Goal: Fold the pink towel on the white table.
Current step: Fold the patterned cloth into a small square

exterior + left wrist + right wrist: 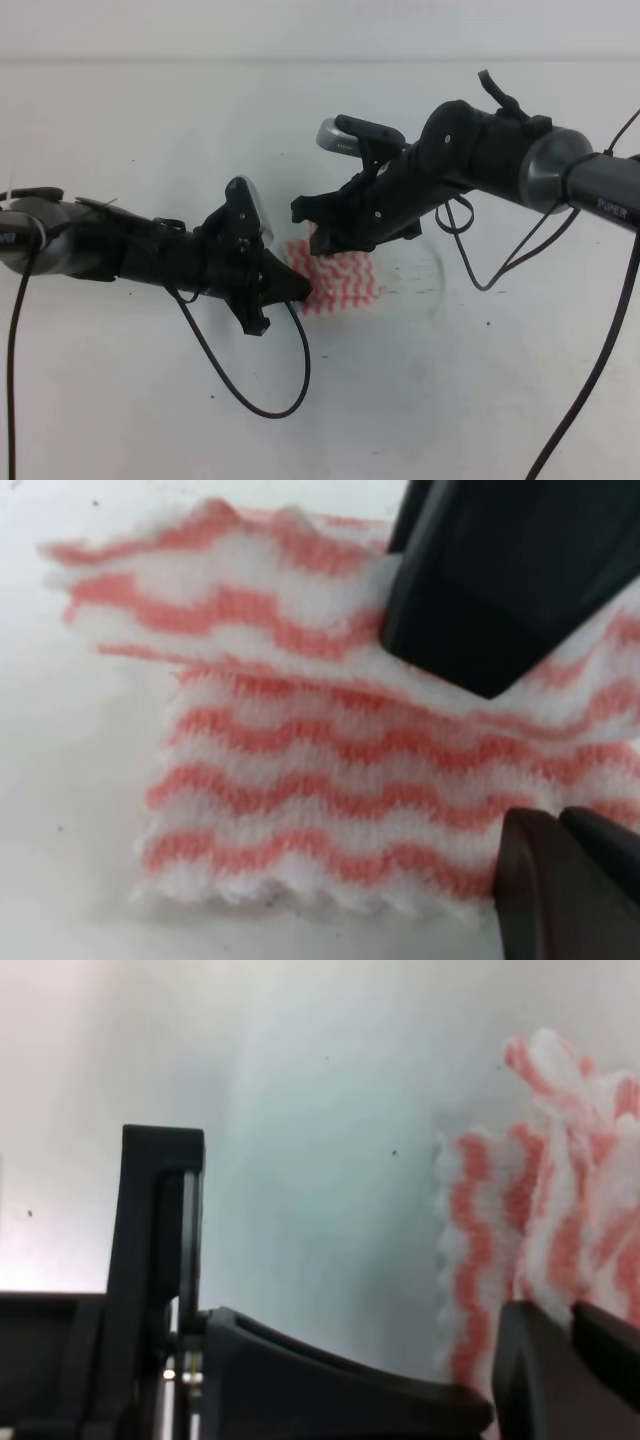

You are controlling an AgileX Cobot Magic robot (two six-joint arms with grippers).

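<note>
The pink towel [345,280] lies in the middle of the white table [120,400], small, with one layer folded over another. In the left wrist view the folded upper layer of the pink towel [300,740] runs under my right gripper, and the left gripper [560,880] sits at its near edge. My left gripper [285,305] is at the towel's left edge, jaws closed. My right gripper [312,230] is closed on the towel's upper left part. The towel [520,1210] rises beside its right finger [560,1360].
Both arms meet at the centre of the table, their black cables [250,390] looping over the surface below and to the right. A faint ring mark [425,275] shows just right of the towel. A few dark specks dot the table.
</note>
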